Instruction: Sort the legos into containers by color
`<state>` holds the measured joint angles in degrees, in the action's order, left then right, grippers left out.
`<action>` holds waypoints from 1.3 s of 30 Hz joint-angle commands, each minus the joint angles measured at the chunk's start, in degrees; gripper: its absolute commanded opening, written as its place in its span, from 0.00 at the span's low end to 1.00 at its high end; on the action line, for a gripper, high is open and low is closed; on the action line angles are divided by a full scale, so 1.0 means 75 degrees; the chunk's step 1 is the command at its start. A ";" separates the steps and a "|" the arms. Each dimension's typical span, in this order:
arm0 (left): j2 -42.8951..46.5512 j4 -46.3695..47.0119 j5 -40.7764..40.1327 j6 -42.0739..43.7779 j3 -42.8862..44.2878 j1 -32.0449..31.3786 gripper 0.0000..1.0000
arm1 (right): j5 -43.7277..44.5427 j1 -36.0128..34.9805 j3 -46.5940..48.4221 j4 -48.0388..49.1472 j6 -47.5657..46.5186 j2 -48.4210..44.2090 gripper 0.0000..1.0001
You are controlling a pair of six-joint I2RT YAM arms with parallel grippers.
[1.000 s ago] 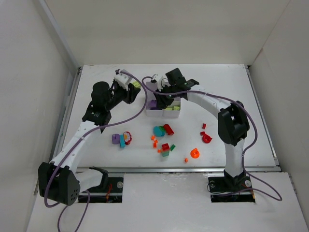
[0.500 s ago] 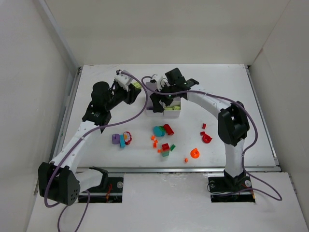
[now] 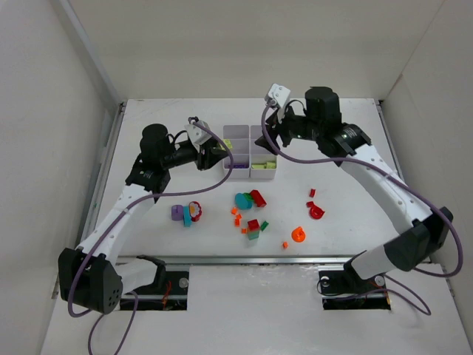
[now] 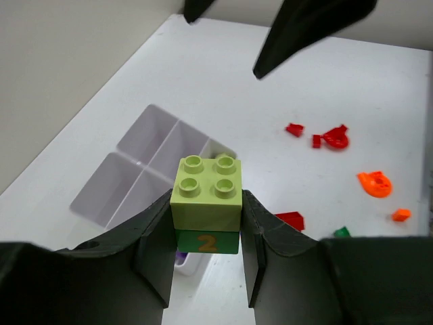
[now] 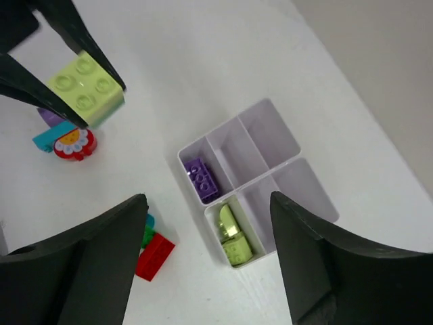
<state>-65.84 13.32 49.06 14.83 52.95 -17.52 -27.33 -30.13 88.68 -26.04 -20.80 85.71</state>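
Observation:
My left gripper [image 3: 211, 153] is shut on a lime green brick [image 4: 206, 193] stacked on a dark green brick [image 4: 207, 242] marked "2". It hangs just left of the white six-compartment tray [image 3: 250, 134]. The held brick also shows in the right wrist view [image 5: 86, 88]. My right gripper [image 3: 272, 140] is open and empty, raised above the tray's right side. In the right wrist view the tray [image 5: 270, 183] holds a purple brick [image 5: 201, 180] in one near compartment and lime pieces [image 5: 231, 238] in the one beside it. The other compartments look bare.
Loose legos lie in front of the tray: a purple piece [image 3: 177, 213], a red and teal flower [image 3: 194, 212], a teal piece [image 3: 242, 200], a red brick [image 3: 258, 197], a red-green stack [image 3: 253, 228], an orange round piece [image 3: 298, 234], red pieces [image 3: 316, 211]. White walls enclose the table.
My right arm has lifted off the tray and swung up and to the right. My left gripper has moved back and right toward the tray's left side, still holding the lime brick.

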 commanded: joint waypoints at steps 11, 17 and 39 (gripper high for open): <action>-0.0736 -0.0229 0.3689 0.0355 0.1261 0.0027 0.00 | -0.1370 -0.0670 -0.0470 0.0882 -0.0907 -0.0742 0.79; -0.0807 -0.0850 0.3596 0.0812 0.1471 -0.0043 0.00 | -0.1933 -0.0822 -0.0129 0.0882 -0.0907 -0.0484 0.71; -0.0807 -0.0616 0.3432 0.0613 0.1471 -0.0043 0.00 | -0.2532 -0.1033 0.0398 0.0719 -0.0907 0.0220 0.54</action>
<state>-72.38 6.35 72.53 19.90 61.54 -17.61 -44.95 -37.28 88.79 -22.28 -26.79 86.78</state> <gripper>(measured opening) 0.334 0.551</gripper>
